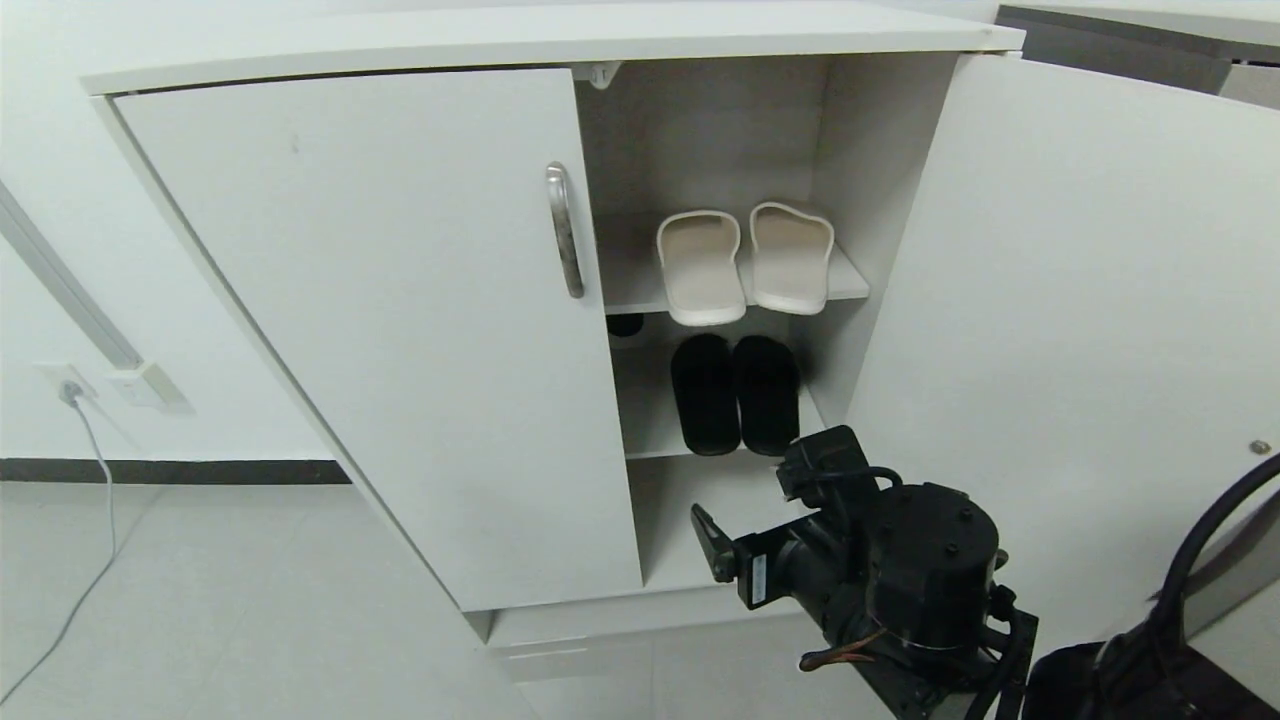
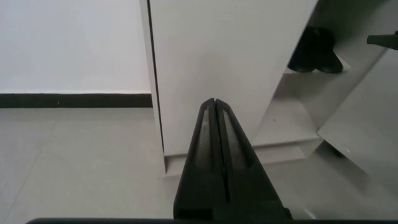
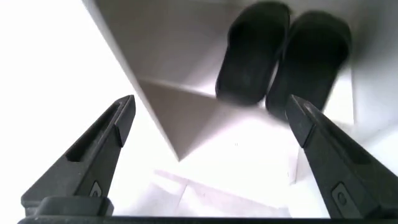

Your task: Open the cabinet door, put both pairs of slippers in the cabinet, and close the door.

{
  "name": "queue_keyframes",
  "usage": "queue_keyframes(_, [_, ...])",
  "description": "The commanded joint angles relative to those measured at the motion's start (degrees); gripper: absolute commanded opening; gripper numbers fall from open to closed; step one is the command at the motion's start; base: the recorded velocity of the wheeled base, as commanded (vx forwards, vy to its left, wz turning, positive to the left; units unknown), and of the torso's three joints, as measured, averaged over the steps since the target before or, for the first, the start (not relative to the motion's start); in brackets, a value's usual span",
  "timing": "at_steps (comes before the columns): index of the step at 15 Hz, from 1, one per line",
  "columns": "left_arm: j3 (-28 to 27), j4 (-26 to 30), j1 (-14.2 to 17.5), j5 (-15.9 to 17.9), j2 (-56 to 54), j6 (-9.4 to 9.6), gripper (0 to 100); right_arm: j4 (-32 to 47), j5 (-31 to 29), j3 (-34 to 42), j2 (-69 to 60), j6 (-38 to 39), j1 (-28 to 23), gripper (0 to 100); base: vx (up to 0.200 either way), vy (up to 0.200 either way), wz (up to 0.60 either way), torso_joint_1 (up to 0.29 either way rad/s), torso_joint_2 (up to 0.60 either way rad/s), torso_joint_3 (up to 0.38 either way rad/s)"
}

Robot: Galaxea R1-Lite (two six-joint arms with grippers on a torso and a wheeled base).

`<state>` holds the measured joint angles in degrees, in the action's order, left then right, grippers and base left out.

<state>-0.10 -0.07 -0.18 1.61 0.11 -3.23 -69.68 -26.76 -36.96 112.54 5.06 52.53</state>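
- The white cabinet [image 1: 560, 40] stands on the floor against the wall. Its right door [image 1: 1080, 300] is swung wide open, while its left door [image 1: 400, 330], which has a metal handle [image 1: 564, 243], is closed.
- The cream slippers [image 1: 745, 262] lie side by side on the upper shelf [image 1: 848, 285], heels toward the opening.
- The black slippers [image 1: 735, 393] lie side by side on the middle shelf [image 1: 645, 420], directly below the cream pair.
- The right gripper [image 3: 210, 106] hangs just outside the open compartment, in front of and slightly below the black pair. Its jaws are spread wide and hold nothing.
- The left gripper [image 2: 215, 107] is low before the closed left door. Its jaws are pressed together with nothing between them.
- A wall socket [image 1: 68, 385] with a cable plugged in sits left of the cabinet.
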Motion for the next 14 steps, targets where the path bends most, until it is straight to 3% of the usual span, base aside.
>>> queue_keyframes(1, [0.0,0.0,0.0,0.0,0.0,-0.02,0,-0.6,0.0,0.3,0.1,0.0,0.0,100,-0.200,0.000,0.00,0.002,0.00,0.002])
queue_keyframes(2, [0.0,0.0,0.0,0.0,0.0,-0.02,0,-1.2,0.0,0.4,0.2,0.0,0.0,100,-0.200,0.000,0.00,0.007,0.01,0.002])
queue_keyframes(9, [0.0,0.0,0.0,0.0,0.0,-0.02,0,-2.7,-0.2,2.2,0.1,0.0,0.0,100,0.000,0.000,0.00,0.000,0.00,0.000])
queue_keyframes(14, [-0.1,0.0,0.0,0.1,0.0,-0.02,0,-2.9,-0.1,2.7,0.5,0.0,0.0,100,0.000,0.000,0.00,0.001,0.00,0.170])
